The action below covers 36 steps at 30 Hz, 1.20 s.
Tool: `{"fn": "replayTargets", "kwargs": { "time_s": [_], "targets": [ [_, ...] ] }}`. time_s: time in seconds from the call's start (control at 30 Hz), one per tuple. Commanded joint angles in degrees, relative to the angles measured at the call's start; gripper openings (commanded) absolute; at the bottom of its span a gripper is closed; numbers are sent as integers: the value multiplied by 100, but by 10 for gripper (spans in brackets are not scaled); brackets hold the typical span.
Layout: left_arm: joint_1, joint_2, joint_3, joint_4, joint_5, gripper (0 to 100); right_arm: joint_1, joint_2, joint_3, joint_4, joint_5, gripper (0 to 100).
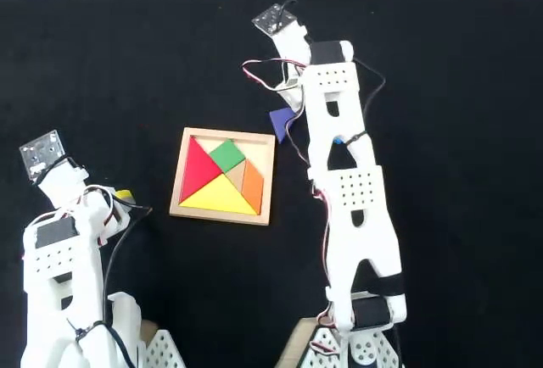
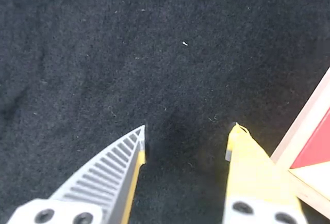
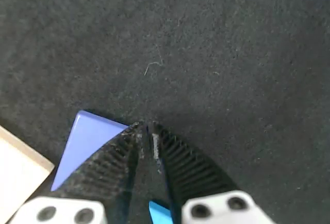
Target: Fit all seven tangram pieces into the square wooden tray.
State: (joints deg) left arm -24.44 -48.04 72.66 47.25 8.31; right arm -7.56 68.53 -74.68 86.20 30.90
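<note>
Mid-table, wooden tray (image 1: 176, 188): holds red piece (image 1: 197, 169), green piece (image 1: 227, 155), yellow piece (image 1: 219, 196) and orange piece (image 1: 253, 183).
Left gripper (image 2: 188, 130): fingers apart, over the black table (image 1: 441, 173) just left of the tray.
Right gripper (image 3: 147, 128): fingers together, clamping nothing, beyond the tray's far right corner.
Blue triangle (image 3: 85, 141): flat on the table, just left of the right gripper's tips, between them and the tray.

White perforated arms (image 1: 352, 190), red-white wires (image 1: 257, 76)

Black table (image 1: 450, 88), wooden tray (image 1: 180, 173) on it, blue triangle (image 1: 281, 119) just beside
</note>
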Motion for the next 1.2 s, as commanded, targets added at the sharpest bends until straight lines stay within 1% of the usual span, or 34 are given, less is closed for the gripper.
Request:
{"fn": "replayTargets", "kwargs": {
  "time_s": [0.0,0.07,0.17,0.27,0.37,0.57,0.67,0.73,0.83,0.93,1.07,1.17],
  "targets": [
    [-31,-141,-48,-70,18,256,-44,-84,-4,149,79,11],
    [-31,-141,-48,-70,18,256,-26,-57,4,281,132,11],
    [-31,-141,-48,-70,18,256,-26,180,-13,448,624,11],
    [-31,-141,-48,-70,18,256,-44,338,-57,897,1073,11],
    [-31,-141,-48,-70,18,256,0,330,-189,1451,1275,11],
    [-31,-141,-48,-70,18,256,378,303,-57,1512,1354,11],
    [-31,-141,-48,-70,18,256,501,13,523,1512,1741,11],
    [-31,-141,-48,-70,18,256,501,-444,910,1512,1802,11],
    [-31,-141,-57,-70,18,256,448,-1262,1095,1415,1705,11],
    [-31,-141,-66,-70,18,256,360,-1789,1042,1011,1248,11],
    [-31,-141,-66,-70,18,256,35,-1877,1077,360,448,11],
    [-31,-141,-57,-70,18,256,-352,-1754,1051,237,281,11]
  ]
}}
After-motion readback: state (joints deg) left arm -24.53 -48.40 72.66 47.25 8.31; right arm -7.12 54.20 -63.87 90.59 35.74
